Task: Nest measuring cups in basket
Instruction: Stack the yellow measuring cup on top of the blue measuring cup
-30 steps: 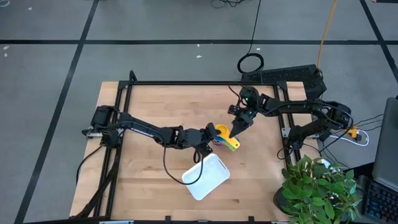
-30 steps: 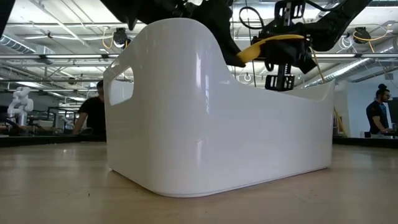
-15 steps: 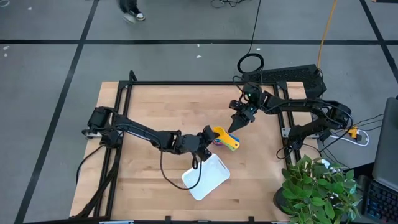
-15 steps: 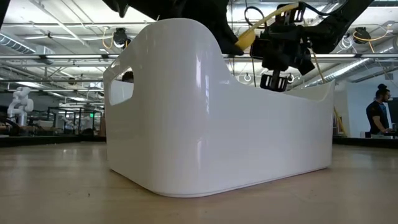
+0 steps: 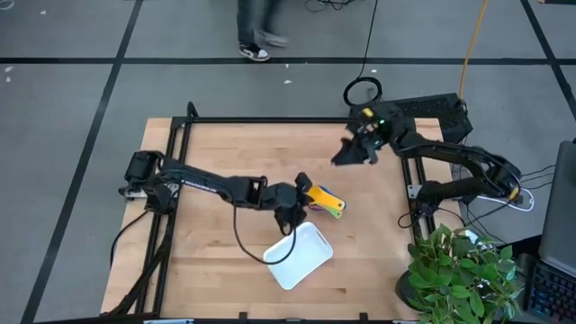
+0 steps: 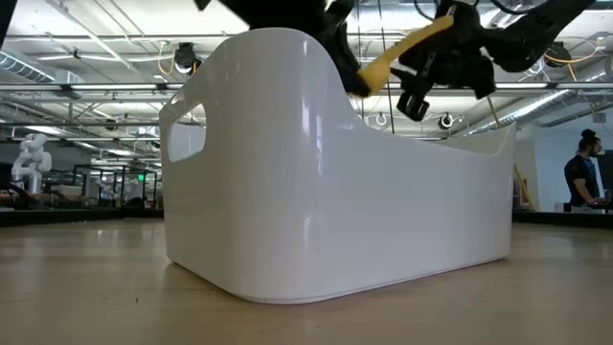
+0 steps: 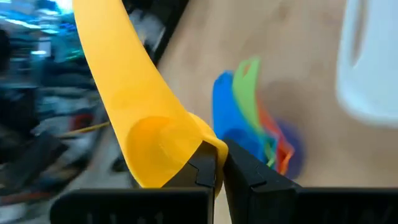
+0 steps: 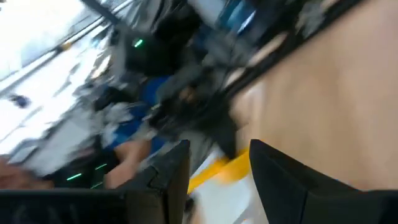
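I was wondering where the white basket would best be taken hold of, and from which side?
Probably the basket by its thin upright wall at the rim, from straight above, one of the jaws inside and one outside: it stands open-topped and looks too wide to span.

The basket (image 5: 299, 255) sits on the table (image 5: 216, 153) near its front edge. The stack of cups (image 5: 322, 203) is just behind the basket. A plant (image 5: 459, 270) stands off the basket's right, on the table.
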`<state>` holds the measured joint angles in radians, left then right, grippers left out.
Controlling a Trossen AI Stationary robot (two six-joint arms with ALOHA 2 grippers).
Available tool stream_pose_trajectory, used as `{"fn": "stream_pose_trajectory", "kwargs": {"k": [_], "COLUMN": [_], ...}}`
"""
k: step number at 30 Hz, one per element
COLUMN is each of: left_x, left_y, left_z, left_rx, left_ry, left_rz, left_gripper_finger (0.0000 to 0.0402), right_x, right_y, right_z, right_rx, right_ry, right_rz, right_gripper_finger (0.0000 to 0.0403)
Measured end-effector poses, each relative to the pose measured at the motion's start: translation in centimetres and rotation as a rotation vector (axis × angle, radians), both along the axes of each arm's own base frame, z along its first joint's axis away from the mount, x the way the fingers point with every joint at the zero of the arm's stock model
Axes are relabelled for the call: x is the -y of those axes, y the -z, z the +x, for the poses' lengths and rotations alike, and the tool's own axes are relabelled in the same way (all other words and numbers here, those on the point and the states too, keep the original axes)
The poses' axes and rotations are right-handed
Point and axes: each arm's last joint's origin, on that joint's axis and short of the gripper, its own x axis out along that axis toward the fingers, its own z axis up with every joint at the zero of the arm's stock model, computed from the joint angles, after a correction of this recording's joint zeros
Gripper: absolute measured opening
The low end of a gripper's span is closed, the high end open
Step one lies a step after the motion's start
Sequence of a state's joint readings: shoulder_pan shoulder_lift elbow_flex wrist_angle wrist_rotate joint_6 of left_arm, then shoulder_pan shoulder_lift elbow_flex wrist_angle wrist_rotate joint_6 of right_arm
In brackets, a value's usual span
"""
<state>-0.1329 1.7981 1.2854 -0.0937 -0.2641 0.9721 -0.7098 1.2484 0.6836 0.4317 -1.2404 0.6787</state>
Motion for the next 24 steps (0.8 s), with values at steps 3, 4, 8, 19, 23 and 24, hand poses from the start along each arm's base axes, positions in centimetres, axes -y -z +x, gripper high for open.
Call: {"fn": "stream_pose_trajectory", "kwargs": {"k": [3,4,8,19,23,24], "left_x": [-1.0,-1.4,-3.1,-3.6,-4.1,-4.4], "left_y": [-1.5,-1.9,-2.5,2.0,2.8,2.9], "left_z": [0.6,0.7,1.0,2.9,3.7,3.8], "left_rx": [-0.035,-0.054,-0.071,-0.202,-0.208,-0.208], "left_ry": [0.023,0.024,0.007,-0.006,-0.012,-0.017], "left_rz": [-0.143,-0.172,-0.245,-0.238,-0.232,-0.231], "left_gripper_finger": [0.0010,0.0010,0.0010,0.0010,0.0010,0.0010], "right_x": [0.3,0.2,-0.2,-2.2,-2.4,-2.5], "right_y": [-1.4,-1.9,-3.1,-3.2,-3.3,-3.2], "right_z": [-1.2,-1.6,-3.1,-6.2,-6.3,-6.3], "right_rx": [0.075,0.098,0.130,-0.119,-0.113,-0.117], "right_ry": [0.114,0.151,0.297,0.606,0.599,0.596], "right_rz": [-0.133,-0.182,-0.367,-0.836,-0.833,-0.831], "right_gripper_finger": [0.0154,0.0154,0.0153,0.0153,0.0153,0.0153]}}
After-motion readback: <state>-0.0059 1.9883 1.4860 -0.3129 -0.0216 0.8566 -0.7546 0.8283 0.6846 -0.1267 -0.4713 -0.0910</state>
